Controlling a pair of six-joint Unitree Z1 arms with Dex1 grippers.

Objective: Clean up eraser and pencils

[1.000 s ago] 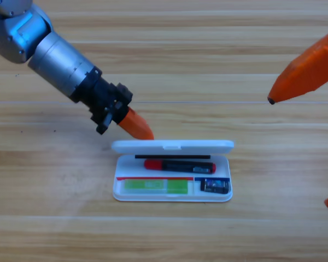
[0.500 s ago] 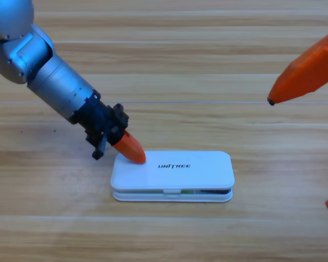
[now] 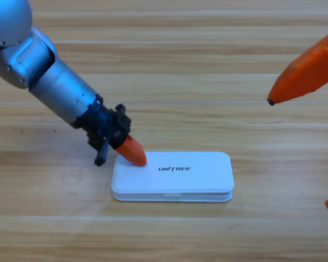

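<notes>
You see no eraser or pencils; the white case [image 3: 172,176] lies shut mid-table. Your left gripper [image 3: 135,156] presses its lid's upper-left corner, jaws together. Your right gripper [image 3: 302,70] waits at the right edge, jaws apart, well clear.

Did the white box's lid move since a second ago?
Yes. The lid swung down shut onto the case's base, under the left gripper.

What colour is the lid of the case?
White, with dark "UNITREE" lettering; the case shows in the high view.
</notes>
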